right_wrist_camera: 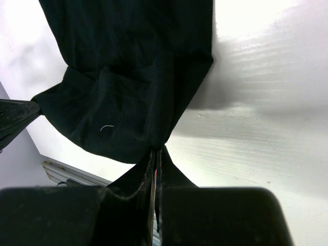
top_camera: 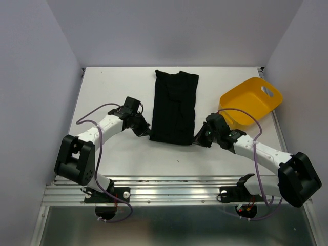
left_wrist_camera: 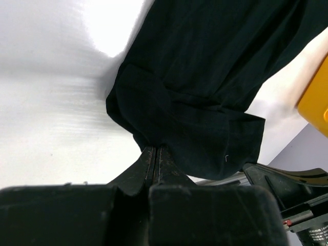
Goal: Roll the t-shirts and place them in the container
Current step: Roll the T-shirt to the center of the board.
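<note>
The t-shirt is black, soft cloth, folded into a long, thin strip with straight sides. It lies flat in the middle of the white tabletop, with one short end close to the arms and the other short end far away by the back wall. The cloth looks dull, with faint folds running along it. At the near end it is bunched up and lifted a little at both corners, so the edge there makes soft, lumpy folds. A tiny white thread sits on the cloth near that end. The left end effector has its two black fingers pressed tight together on the near left corner of the t-shirt. The right end effector is closed tight too, pinching the near right corner. Both sit low, just above the tabletop. The tabletop is smooth and a bit shiny, with light shining off it. To the right of the t-shirt, and apart from it, is a yellow tub made of hard, smooth plastic. It has round corners and a slot handle in its rim, and it sits tipped.
</note>
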You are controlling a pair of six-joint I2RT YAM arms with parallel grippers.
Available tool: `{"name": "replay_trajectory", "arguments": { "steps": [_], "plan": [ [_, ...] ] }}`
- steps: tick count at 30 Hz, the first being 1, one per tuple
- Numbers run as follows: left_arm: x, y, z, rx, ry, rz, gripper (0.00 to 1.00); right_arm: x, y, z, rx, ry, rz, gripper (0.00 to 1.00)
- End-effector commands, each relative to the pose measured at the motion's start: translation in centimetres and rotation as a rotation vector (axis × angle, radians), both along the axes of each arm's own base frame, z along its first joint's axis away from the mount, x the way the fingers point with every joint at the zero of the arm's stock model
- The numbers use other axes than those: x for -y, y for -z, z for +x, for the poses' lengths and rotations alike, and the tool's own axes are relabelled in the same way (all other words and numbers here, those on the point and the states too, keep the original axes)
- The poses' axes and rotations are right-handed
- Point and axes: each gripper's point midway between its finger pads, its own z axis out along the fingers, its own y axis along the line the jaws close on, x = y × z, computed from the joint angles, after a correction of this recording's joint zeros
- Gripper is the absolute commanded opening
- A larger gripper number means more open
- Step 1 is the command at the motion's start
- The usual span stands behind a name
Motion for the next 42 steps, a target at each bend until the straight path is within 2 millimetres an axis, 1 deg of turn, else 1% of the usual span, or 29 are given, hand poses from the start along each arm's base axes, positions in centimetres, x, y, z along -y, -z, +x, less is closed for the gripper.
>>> {"name": "replay_trajectory", "arguments": {
  "steps": [1,9,13,15,19,24,27,28,30,34,35,36,37,39,40,41,42],
  "plan": [
    [0.4,-1.7,2.2,0.058,0.000,-0.017,0.00,-0.5,-2.0,2.0,0.053,0.018,0.023,0.01],
    [0.7,-1.5,4.0,0.059,0.001,-0.002,0.00,-0.3,-2.3,3.3,0.049,0.041,0.026,0.01],
    [0.7,-0.7,4.7,0.046,0.003,0.011,0.00,0.0,-2.3,4.2,0.047,0.056,0.024,0.01],
    [0.8,-0.7,5.0,0.055,0.014,0.016,0.00,0.1,-2.5,4.7,0.050,0.061,0.025,0.01],
    [0.8,-0.5,5.8,0.087,0.027,0.026,0.00,0.4,-2.2,5.5,0.039,0.070,0.018,0.01],
    [1.4,-0.4,6.9,0.135,0.067,0.012,0.00,0.4,-1.3,6.0,0.019,0.071,0.005,0.01],
    [1.5,-0.4,7.3,0.156,0.072,0.010,0.00,0.6,-1.3,6.5,0.025,0.082,0.002,0.01],
    [1.5,-0.4,7.6,0.170,0.074,0.013,0.00,0.9,-1.5,6.9,0.031,0.092,0.003,0.01],
    [1.4,-0.3,8.1,0.186,0.073,0.024,0.00,1.0,-1.2,7.1,0.032,0.094,-0.009,0.01],
    [1.4,0.4,9.1,0.207,0.083,0.052,0.00,1.7,-1.3,8.7,0.045,0.121,-0.017,0.05],
    [1.2,0.6,9.4,0.212,0.080,0.068,0.00,1.6,-1.8,9.3,0.061,0.121,-0.016,0.06],
    [1.1,0.6,9.7,0.220,0.080,0.075,0.01,1.7,-1.5,9.7,0.062,0.124,-0.031,0.10],
    [1.1,0.9,10.0,0.223,0.079,0.085,0.02,1.9,-1.5,10.2,0.067,0.133,-0.036,0.11],
    [0.7,1.2,10.5,0.235,0.072,0.116,0.05,1.8,-2.0,11.1,0.087,0.136,-0.044,0.13],
    [0.5,1.3,10.8,0.240,0.069,0.129,0.07,1.8,-1.6,11.4,0.080,0.137,-0.054,0.14],
    [0.4,1.4,11.1,0.245,0.069,0.141,0.08,2.0,-1.6,11.8,0.081,0.146,-0.054,0.14],
    [0.2,1.2,11.6,0.260,0.071,0.164,0.13,1.9,-1.5,12.2,0.083,0.146,-0.058,0.15]
  ]
}}
